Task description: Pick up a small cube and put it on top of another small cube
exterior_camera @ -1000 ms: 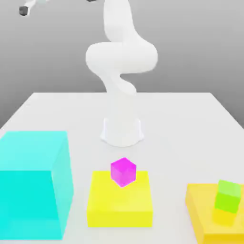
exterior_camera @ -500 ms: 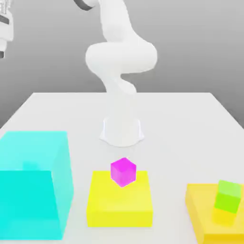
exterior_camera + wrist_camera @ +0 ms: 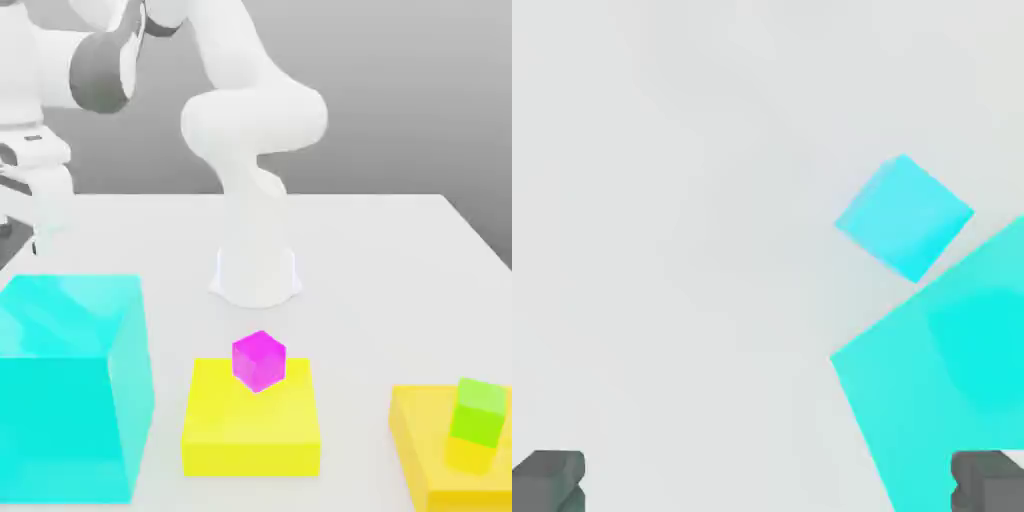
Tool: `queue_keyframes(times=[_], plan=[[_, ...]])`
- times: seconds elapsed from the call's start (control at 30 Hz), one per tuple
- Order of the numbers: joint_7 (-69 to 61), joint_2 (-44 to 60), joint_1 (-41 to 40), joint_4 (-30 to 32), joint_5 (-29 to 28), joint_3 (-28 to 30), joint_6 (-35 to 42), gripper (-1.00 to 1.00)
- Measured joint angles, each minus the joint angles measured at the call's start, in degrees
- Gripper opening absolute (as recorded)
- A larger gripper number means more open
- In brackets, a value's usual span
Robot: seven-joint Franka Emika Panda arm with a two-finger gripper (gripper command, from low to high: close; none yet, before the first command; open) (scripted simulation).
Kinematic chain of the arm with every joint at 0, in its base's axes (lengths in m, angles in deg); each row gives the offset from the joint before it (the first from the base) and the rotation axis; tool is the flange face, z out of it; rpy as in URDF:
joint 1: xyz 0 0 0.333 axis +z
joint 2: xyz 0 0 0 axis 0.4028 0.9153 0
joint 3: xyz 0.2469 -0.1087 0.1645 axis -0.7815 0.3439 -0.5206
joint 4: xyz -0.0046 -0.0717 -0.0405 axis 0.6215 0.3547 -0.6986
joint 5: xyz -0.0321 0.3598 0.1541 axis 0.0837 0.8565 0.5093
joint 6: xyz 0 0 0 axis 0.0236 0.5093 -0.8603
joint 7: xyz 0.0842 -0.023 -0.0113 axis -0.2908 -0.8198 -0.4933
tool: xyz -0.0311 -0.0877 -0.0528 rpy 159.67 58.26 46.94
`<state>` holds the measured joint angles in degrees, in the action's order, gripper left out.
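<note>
In the hand view a small cyan cube (image 3: pixel 904 217) lies on the white table, right beside a corner of the huge cyan block (image 3: pixel 952 375) and apart from it. My gripper (image 3: pixel 767 485) is open and empty, its two grey fingertips (image 3: pixel 548 481) spread wide, and it hangs above the table with the cube off to one side of it. In the exterior view the gripper (image 3: pixel 40 225) hangs at the far left, behind and above the huge cyan block (image 3: pixel 70 390).
A magenta cube (image 3: pixel 259 360) sits on a yellow slab (image 3: pixel 251 425) at the front middle. A green cube (image 3: pixel 478 412) rests on an orange-yellow slab (image 3: pixel 430 460) at the exterior view's right. The arm's white base (image 3: pixel 256 270) stands mid-table.
The arm has swung down at the exterior view's left, bringing the hand from the top corner to just behind the huge cyan block. The blocks have not moved.
</note>
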<state>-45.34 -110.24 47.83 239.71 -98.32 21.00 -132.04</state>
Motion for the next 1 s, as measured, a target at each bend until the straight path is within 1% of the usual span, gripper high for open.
queue_keyframes(times=[0.3,0.37,0.53,0.57,0.77,0.8,0.87,1.0], plan=[[-20.47,0.0,12.51,5.57,-14.58,16.58,-5.39,0.0],[-21.13,-0.6,16.31,5.88,-18.73,21.16,-7.14,0.0],[-16.8,-3.69,24.91,3.16,-29.49,33.59,-9.37,0.0],[-16.21,-4.18,25.82,2.8,-30.77,34.98,-9.5,-1.0],[-15.62,-4.48,26.26,2.61,-31.91,35.66,-9.51,-1.0],[-16.0,-4.25,25.68,2.84,-31.15,34.81,-9.36,-1.0],[-17.58,-3.48,23.1,3.81,-28.0,31.05,-8.54,-1.0],[-21.13,-3.06,16.31,6.13,-20.74,21.27,-5.19,-1.0]])
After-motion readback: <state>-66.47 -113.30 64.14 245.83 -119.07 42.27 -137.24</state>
